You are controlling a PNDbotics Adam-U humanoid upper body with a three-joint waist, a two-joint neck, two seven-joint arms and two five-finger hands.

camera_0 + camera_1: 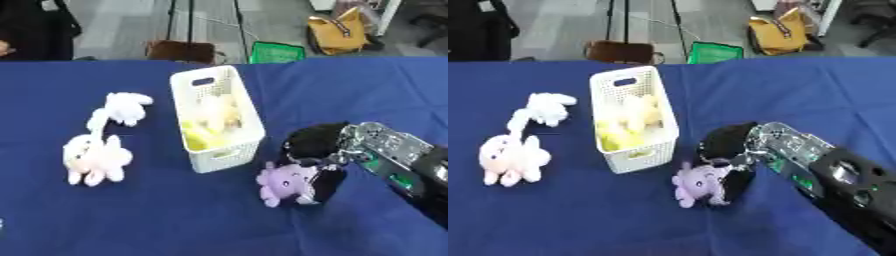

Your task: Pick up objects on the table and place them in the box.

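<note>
A white slotted box stands mid-table with a yellow plush inside. Just right of its near end lies a purple plush toy. My right hand sits over and behind that toy, black fingers curled round its right side. On the left lie a pink-and-white plush and, farther back, a white plush. My left hand shows in neither view.
The blue tablecloth covers the whole table. Beyond the far edge stand a brown stool, a green crate and a yellow bag on the floor.
</note>
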